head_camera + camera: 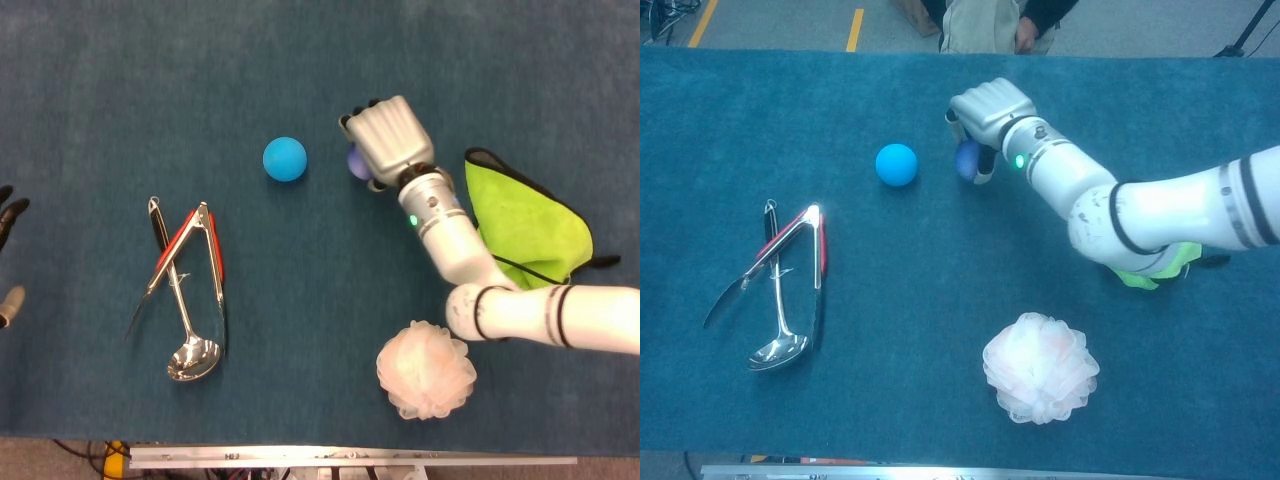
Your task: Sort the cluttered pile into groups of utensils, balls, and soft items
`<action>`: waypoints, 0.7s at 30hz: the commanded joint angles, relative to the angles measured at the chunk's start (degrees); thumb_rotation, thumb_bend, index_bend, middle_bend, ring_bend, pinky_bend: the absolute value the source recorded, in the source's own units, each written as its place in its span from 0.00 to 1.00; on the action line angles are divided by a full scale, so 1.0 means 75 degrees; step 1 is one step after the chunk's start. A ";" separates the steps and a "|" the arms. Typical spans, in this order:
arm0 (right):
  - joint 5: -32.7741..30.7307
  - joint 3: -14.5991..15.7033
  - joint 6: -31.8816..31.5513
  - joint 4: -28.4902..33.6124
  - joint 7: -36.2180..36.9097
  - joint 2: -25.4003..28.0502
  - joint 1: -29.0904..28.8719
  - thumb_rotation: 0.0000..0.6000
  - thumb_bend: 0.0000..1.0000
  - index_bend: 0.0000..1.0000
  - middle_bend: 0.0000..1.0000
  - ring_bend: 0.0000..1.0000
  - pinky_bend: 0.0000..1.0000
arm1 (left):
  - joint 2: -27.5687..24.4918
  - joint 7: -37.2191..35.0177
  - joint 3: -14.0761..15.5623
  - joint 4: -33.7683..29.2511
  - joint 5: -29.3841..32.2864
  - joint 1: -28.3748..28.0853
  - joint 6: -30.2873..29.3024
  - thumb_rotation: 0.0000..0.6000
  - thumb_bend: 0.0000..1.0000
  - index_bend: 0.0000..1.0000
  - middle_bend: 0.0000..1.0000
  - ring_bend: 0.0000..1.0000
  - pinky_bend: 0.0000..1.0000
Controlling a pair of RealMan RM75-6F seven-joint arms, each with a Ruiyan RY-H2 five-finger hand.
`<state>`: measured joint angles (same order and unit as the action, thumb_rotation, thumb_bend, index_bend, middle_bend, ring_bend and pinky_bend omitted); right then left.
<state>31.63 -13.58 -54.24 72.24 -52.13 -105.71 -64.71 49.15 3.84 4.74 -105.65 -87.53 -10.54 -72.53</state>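
Right hand (389, 140) closed over dark blue ball (967, 159), knuckles up, fingers curled around it; ball mostly hidden in head view, a purple-blue edge showing under the palm. Light blue ball (285, 159) near, to the left of that hand, apart from it. Green cloth (522, 220) beside the right forearm, flat on the mat (300, 60), black strap trailing at its edge. White pouf (427, 369) nearer the front edge, well apart from the balls. Tongs (190, 255) and ladle (183, 320) crossed together at left, ladle bowl toward the front. Left hand (8, 255) only at the frame's left edge, fingertips visible; state: cannot tell.
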 commanded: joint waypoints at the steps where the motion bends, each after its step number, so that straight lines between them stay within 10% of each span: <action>1: -0.0134 -0.0097 -0.0096 -0.0179 -0.0150 -0.0210 -0.0141 1.00 0.08 0.55 0.45 0.37 0.58 | -0.0025 -0.0029 0.0004 0.0007 0.0014 0.0036 -0.0038 1.00 0.35 0.00 0.02 0.00 0.07; 21: -0.0351 -0.0295 -0.0086 -0.1039 -0.0496 -0.0953 -0.0489 1.00 0.08 0.48 0.41 0.32 0.47 | -0.0077 -0.0234 0.0014 0.0084 -0.0073 0.0138 -0.0085 1.00 0.35 0.00 0.02 0.00 0.07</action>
<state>28.91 -15.75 -54.95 64.75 -55.82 -112.60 -68.29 48.59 2.08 4.85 -105.02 -88.07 -9.51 -73.16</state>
